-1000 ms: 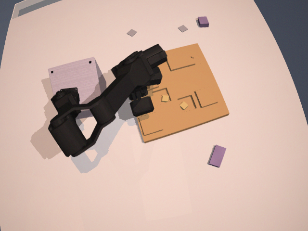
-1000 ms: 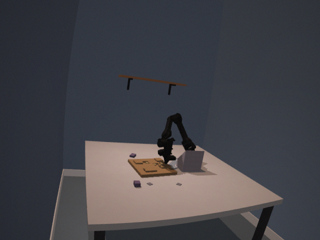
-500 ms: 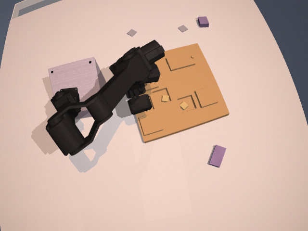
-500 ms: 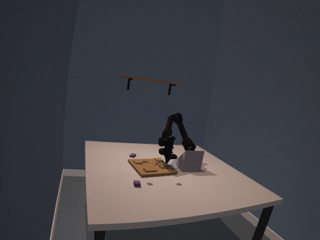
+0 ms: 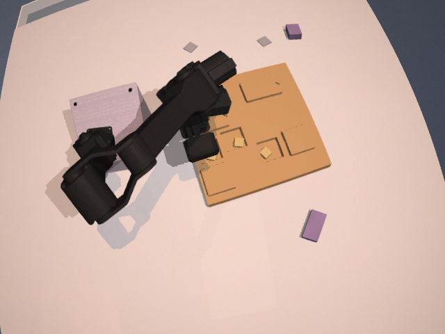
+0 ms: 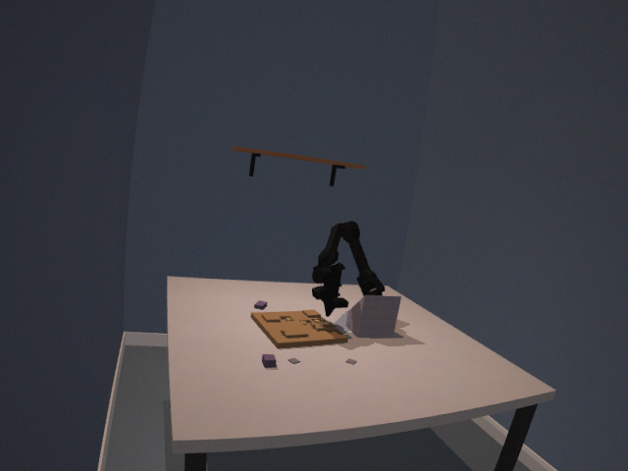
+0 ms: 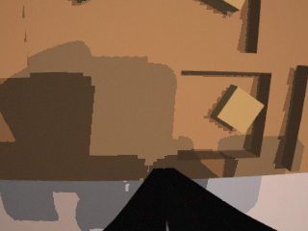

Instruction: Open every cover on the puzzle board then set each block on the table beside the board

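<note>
1. Top view — the flat orange square-cornered board [image 5: 260, 115] [image 6: 319, 335] [image 7: 130, 29] lies on the pale pinkish table [image 5: 143, 287] [image 6: 304, 395], with the black jointed arm [image 5: 161, 122] [image 6: 360, 253] reaching over its left-hand part in the picture. Three small yellow square-topped blocks show within the board's outline: a middle block [image 5: 238, 142] [image 7: 236, 4], a right-hand block [image 5: 265, 152], and a partly hidden block [image 5: 213, 157] [image 7: 239, 110] beside the black parallel-jaw gripper [image 5: 195, 129] [image 6: 328, 313] [image 7: 164, 170]. Off the board are a purple cube-like block [image 5: 293, 31] [image 6: 268, 360], a flat purple rectangular block [image 5: 314, 225] [image 6: 260, 304], and two thin grey diamond-shaped pieces, one [image 5: 190, 46] [image 6: 350, 361] well apart from the other [image 5: 263, 41] [image 6: 293, 360]. A pale pink box [image 5: 103, 115] [image 6: 378, 316] stands near the board.

2. Exterior view — the gripper points down above the table near the board's edge, between the board and the pink box. The purple blocks lie on the table on opposite sides of the board; the cube-like one is near a grey piece.

3. Wrist view — the fingertips are pressed together, pinching nothing. They appear just past the board's edge in the picture, with the partly hidden block tilted inside dark straight edges up and to the right. The middle block is cut off by the upper frame.
</note>
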You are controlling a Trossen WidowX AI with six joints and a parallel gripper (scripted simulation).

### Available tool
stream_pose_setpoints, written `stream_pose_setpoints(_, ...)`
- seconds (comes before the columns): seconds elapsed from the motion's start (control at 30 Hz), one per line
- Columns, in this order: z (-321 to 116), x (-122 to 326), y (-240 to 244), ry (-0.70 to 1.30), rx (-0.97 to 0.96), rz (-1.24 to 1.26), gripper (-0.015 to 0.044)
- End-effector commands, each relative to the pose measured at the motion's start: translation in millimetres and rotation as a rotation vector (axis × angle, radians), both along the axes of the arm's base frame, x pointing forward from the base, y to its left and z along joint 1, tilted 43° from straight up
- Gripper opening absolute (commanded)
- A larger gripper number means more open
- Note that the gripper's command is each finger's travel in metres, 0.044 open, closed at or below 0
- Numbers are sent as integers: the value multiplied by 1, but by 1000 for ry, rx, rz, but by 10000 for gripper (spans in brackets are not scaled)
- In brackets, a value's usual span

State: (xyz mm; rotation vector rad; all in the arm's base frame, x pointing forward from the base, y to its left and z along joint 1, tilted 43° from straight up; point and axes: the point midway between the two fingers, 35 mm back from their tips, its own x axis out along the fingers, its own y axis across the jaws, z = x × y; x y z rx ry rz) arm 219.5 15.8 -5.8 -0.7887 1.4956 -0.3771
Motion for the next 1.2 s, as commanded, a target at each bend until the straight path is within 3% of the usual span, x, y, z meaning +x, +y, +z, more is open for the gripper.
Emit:
stream_pose_setpoints(0.0,6,2,6,-12,11,-5,0)
stream_pose_setpoints(0.33,8,2,10,-1,0,0,0)
stream_pose_setpoints(1.17,-39,97,104,-16,18,-8,0)
